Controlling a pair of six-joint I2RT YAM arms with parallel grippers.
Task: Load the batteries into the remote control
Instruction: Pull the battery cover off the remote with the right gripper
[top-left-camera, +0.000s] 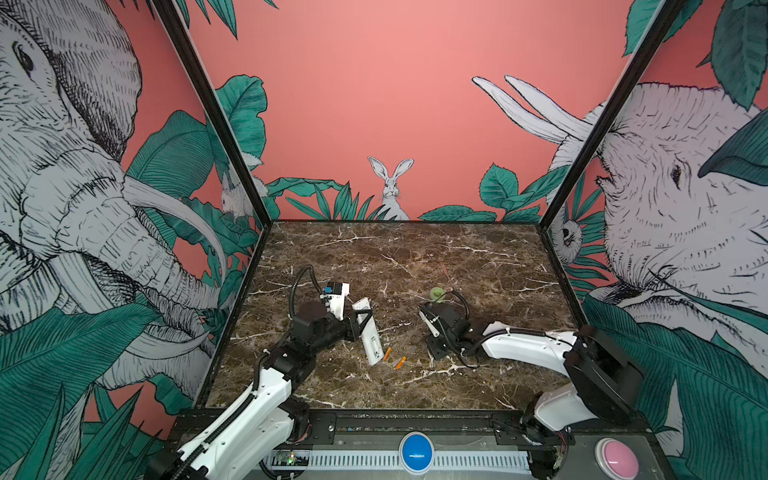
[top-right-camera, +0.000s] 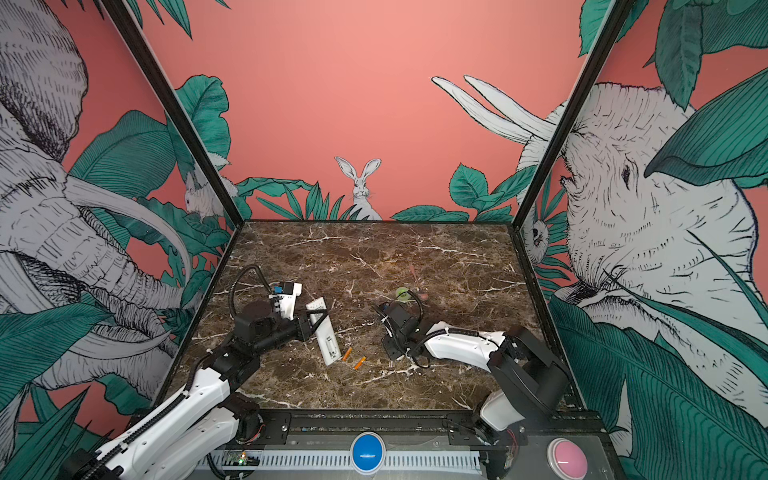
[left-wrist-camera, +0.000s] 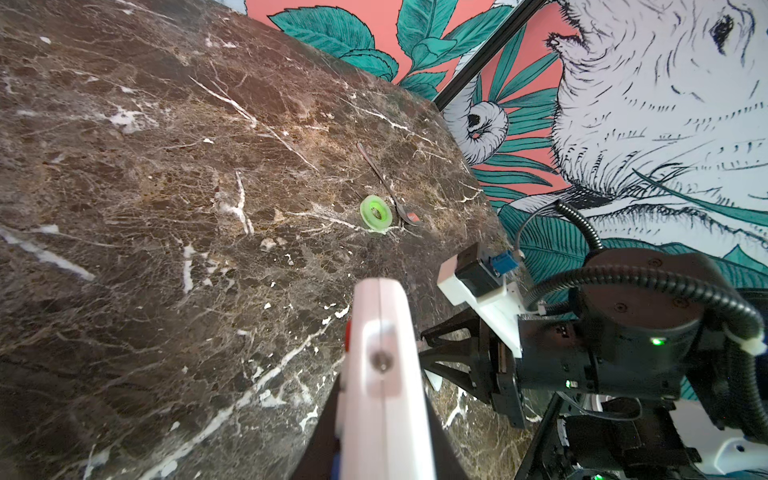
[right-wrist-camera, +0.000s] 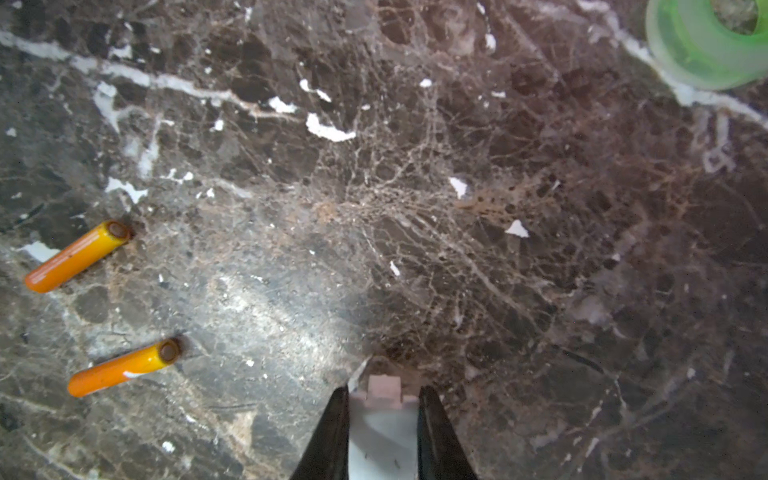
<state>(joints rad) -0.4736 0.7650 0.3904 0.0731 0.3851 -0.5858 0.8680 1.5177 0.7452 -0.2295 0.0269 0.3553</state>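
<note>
While both my arms sit low over the marble table (top-left-camera: 415, 257), I start at the left. My left gripper (top-left-camera: 365, 319) is clenched across the remote control (top-left-camera: 369, 332) nearer its far end. In the left wrist view my dark fingers (left-wrist-camera: 322, 440) press on each long edge. The remote is tilted: one end reaches past my fingertips toward the back wall, the other slopes down toward the table. A rectangular recess shows in its upturned face, on the low side of my grip.

Just right of that low end lie the batteries (top-left-camera: 387, 353), two orange cylinders. One is just beside the remote's tip, the other (top-left-camera: 400, 363) a little farther right. Both lie flat and roughly parallel, apart from each other and from either set of fingers.

My right gripper (top-left-camera: 435, 354) points down, near the batteries but not touching them. Its fingers (right-wrist-camera: 332, 436) grasp a flat white piece (right-wrist-camera: 382, 428) with a small tab at the free end. Beyond these fingers are a green roll (top-left-camera: 436, 293) and, just beside it, a spoon (left-wrist-camera: 386, 187).
</note>
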